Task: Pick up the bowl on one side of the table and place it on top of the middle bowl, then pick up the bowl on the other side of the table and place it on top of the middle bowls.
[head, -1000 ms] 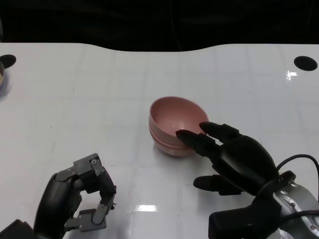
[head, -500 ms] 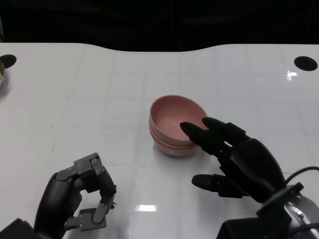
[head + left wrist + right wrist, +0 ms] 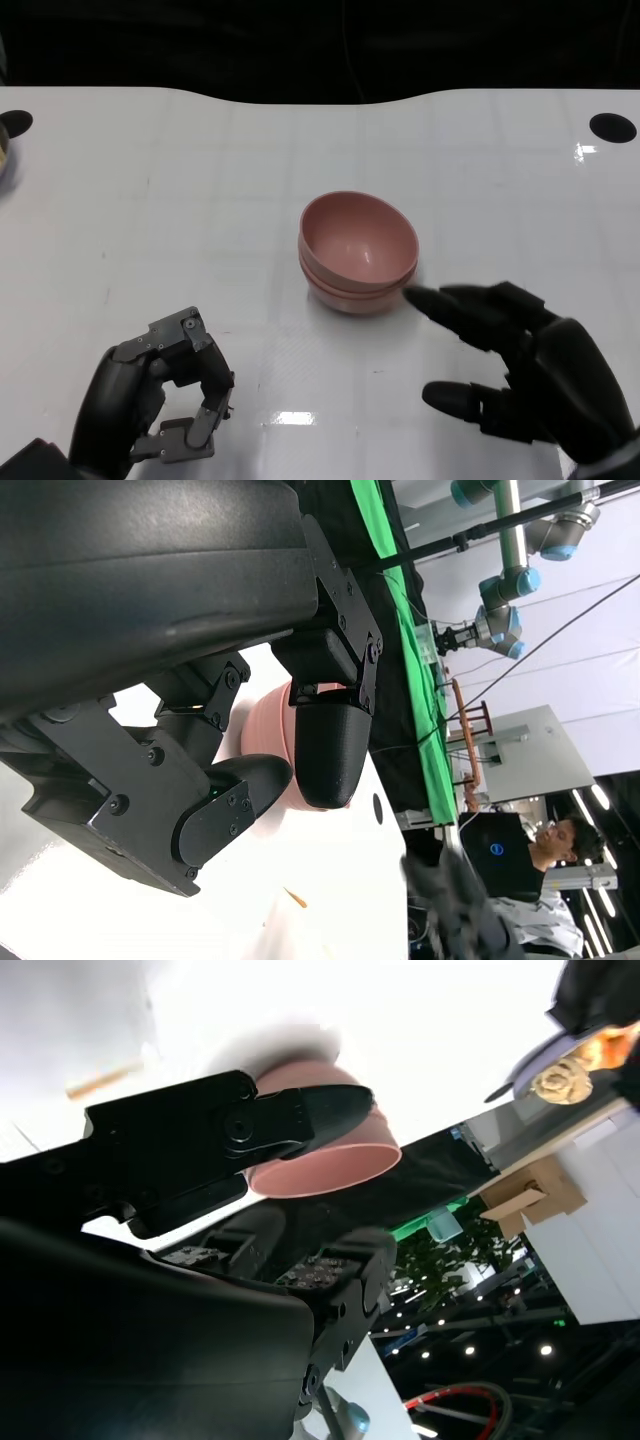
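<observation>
A stack of pink bowls point(image 3: 357, 252) stands in the middle of the white table point(image 3: 200, 180), the upper ones nested in the lowest. My right hand point(image 3: 520, 365) lies just near and to the right of the stack, fingers spread and empty, its fingertips point(image 3: 420, 298) a short way from the stack's base. The stack shows pink behind my right hand's fingers point(image 3: 250, 1125) in the right wrist view. My left hand point(image 3: 150, 400) rests at the near left with fingers curled in, holding nothing. The pink stack point(image 3: 268, 720) shows partly behind its fingers point(image 3: 325, 750) in the left wrist view.
A dark round hole point(image 3: 612, 127) marks the table's far right, another point(image 3: 15, 122) the far left beside a dish edge point(image 3: 5, 155). A small tan sliver point(image 3: 295, 898) lies on the table. A person point(image 3: 545, 840) sits beyond the table.
My right hand has let go of the bowl stack's rim and drawn back toward me and to the right, fingers closing a little. The stack and left hand stay put.
</observation>
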